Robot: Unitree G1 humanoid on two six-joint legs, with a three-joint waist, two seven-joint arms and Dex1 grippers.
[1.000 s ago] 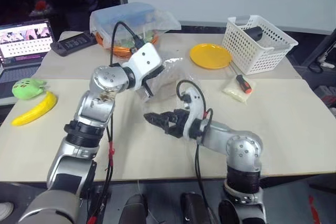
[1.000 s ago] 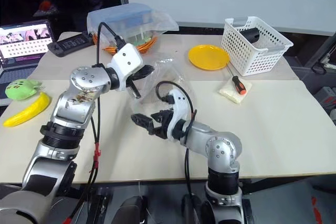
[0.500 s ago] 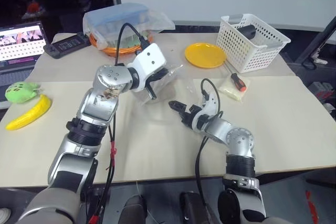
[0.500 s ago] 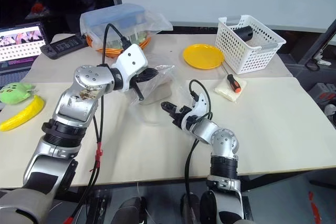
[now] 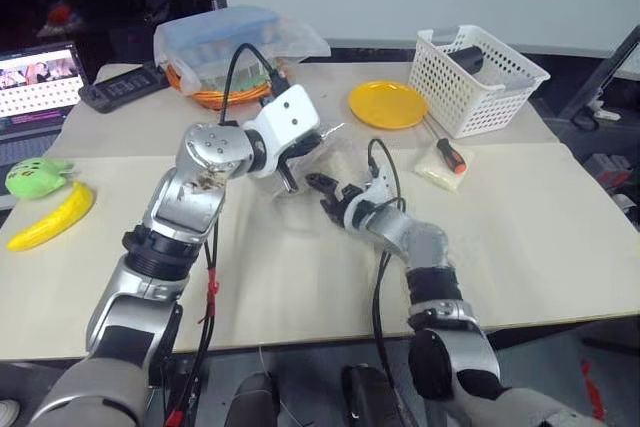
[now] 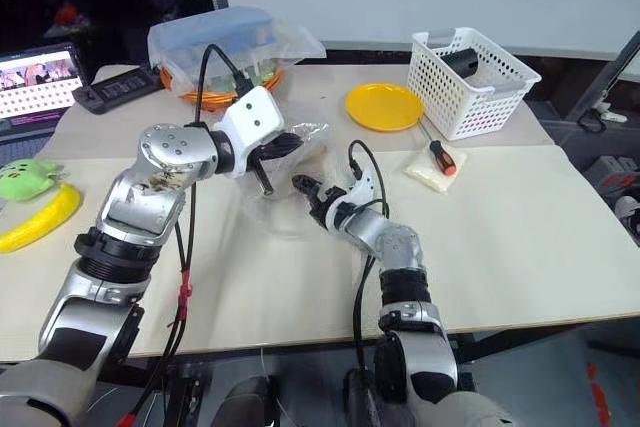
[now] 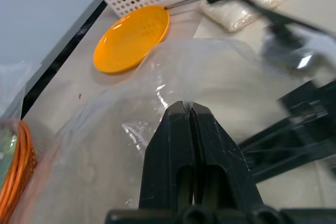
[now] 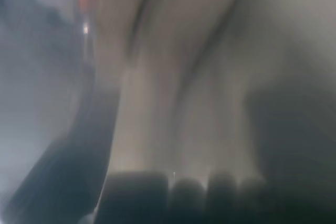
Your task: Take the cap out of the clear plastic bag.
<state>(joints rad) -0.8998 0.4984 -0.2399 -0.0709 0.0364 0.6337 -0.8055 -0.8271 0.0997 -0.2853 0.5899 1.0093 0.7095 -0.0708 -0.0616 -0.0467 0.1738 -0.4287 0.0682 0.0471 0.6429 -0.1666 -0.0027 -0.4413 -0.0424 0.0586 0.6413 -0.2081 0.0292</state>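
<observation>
Pinching the clear plastic bag [image 7: 210,72] film, left hand [image 7: 187,107] holds it well above the counter [image 5: 520,207]. Right hand [image 5: 322,190] is spread wide at its mouth. Cap [image 6: 292,164] inside looks soft, light; film slippery, so grab the brim.

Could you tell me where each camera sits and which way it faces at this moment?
Head views, left and right eye: look forward and down over both arms at the table.
Left wrist view: looks along shut fingers pinching the clear plastic bag.
Right wrist view: pressed close to beige fabric, probably the cap.
Shared: the yellow plate appears in head and left wrist views.
</observation>
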